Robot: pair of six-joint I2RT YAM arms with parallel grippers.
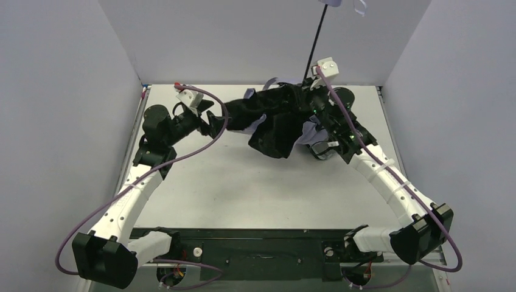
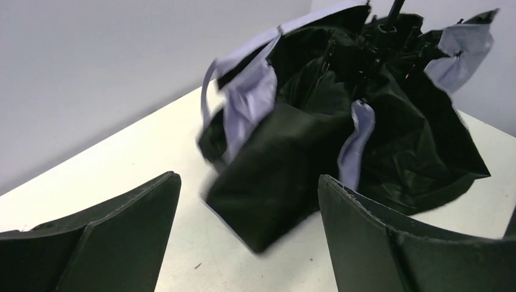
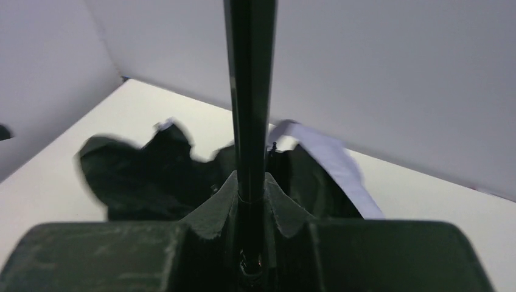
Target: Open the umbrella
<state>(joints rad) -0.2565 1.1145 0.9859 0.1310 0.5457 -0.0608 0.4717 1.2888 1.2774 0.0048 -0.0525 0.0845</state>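
Umbrella (image 1: 277, 121) was only part-open: canopy (image 2: 365, 134) slumped near far edge of bench (image 1: 255, 188). Right fingers (image 3: 207, 225) clamped the shaft (image 3: 249, 91); left fingers (image 2: 122, 219) gaped wide, empty, beside canopy. Full spread remained.

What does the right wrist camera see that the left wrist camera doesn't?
Only the right wrist view: the right hand shut on the umbrella's thin black shaft. Only the left wrist view: the left hand, open and empty. Both: the crumpled black-and-lavender canopy on the white table.
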